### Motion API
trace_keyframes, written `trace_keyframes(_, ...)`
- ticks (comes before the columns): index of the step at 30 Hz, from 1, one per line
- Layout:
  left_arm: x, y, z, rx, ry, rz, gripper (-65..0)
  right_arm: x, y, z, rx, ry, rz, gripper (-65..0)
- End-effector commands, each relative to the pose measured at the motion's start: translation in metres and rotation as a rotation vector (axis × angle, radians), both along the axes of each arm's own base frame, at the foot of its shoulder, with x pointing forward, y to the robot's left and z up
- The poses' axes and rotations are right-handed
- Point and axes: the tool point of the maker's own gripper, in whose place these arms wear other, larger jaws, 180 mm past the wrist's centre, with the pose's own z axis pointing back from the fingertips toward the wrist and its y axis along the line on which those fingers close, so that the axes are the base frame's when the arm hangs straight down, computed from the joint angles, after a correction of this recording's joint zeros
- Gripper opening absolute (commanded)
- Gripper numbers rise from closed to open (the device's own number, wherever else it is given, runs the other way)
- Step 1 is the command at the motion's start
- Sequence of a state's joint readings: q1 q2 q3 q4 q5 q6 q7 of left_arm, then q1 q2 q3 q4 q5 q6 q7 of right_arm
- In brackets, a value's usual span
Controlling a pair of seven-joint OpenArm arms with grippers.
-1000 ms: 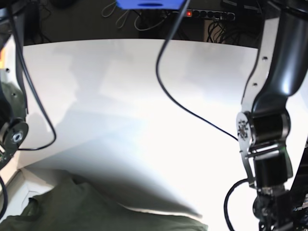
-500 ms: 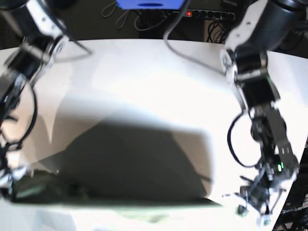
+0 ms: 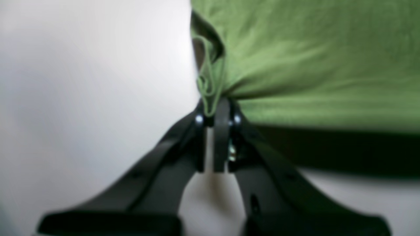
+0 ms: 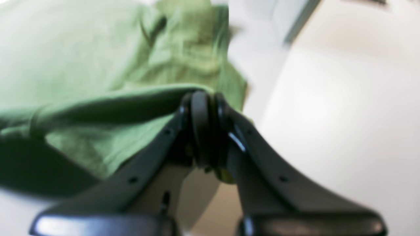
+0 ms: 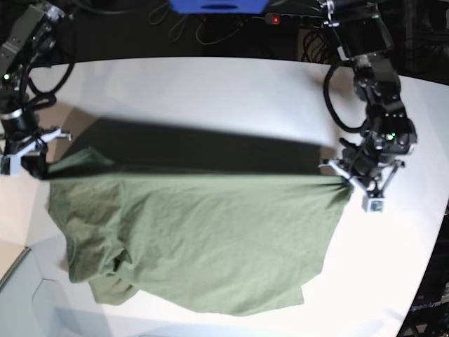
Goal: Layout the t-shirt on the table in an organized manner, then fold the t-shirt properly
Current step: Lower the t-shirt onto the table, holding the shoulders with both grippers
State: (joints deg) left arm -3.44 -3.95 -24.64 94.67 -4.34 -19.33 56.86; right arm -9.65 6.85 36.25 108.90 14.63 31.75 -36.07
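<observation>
The olive-green t-shirt (image 5: 210, 239) hangs stretched by its top edge between my two grippers, and its lower part drapes toward the near side of the white table (image 5: 210, 91). My left gripper (image 5: 345, 179), on the right of the base view, is shut on a bunched corner of the t-shirt (image 3: 295, 59); the left wrist view shows the pinch at the left gripper (image 3: 213, 111). My right gripper (image 5: 36, 165), on the left of the base view, is shut on the opposite corner. In the right wrist view the t-shirt (image 4: 82, 65) folds over the right gripper (image 4: 205, 98).
A dark shadow lies on the table behind the raised shirt edge. Beyond the far table edge are a power strip (image 5: 302, 20), cables and a blue object (image 5: 217, 5). The table's curved near-left edge (image 5: 17, 263) drops off to a pale surface below.
Both arms swung out from the near side toward the table's middle, lowering the shirt as they went. It now spans wide between the two grippers.
</observation>
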Motion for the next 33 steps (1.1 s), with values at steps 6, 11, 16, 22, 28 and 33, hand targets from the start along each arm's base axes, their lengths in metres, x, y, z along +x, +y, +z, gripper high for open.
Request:
trace_keyframes(6,-0.023,0.048,0.06,0.118,-0.155,0.119,-64.9,-0.021,-0.004,-0.005,-0.013,0.019,0.002,-65.0)
trace_keyframes(11,-0.043,0.046,0.046,0.122,-0.111,0.117,-64.9,-0.025,-0.003,-0.011,-0.008,0.037,0.0,-65.0)
trace_keyframes(16,-0.076,0.035,0.011,0.103,-0.004,0.097,-64.9,-0.039,-0.011,-0.018,0.001,0.059,-0.04,-65.0)
trace_keyframes(22,-0.095,0.036,-0.017,0.084,0.085,0.104,-64.9,-0.05,0.008,-0.036,0.032,0.104,0.019,-65.0)
trace_keyframes(28,-0.109,0.036,-0.027,0.089,0.126,0.095,-64.9,-0.062,0.013,-0.057,0.059,0.167,0.048,-65.0)
trace_keyframes(33,-0.122,0.039,-0.052,0.061,0.2,0.112,-64.6,-0.07,0.007,-0.076,0.087,0.216,0.032,-64.0)
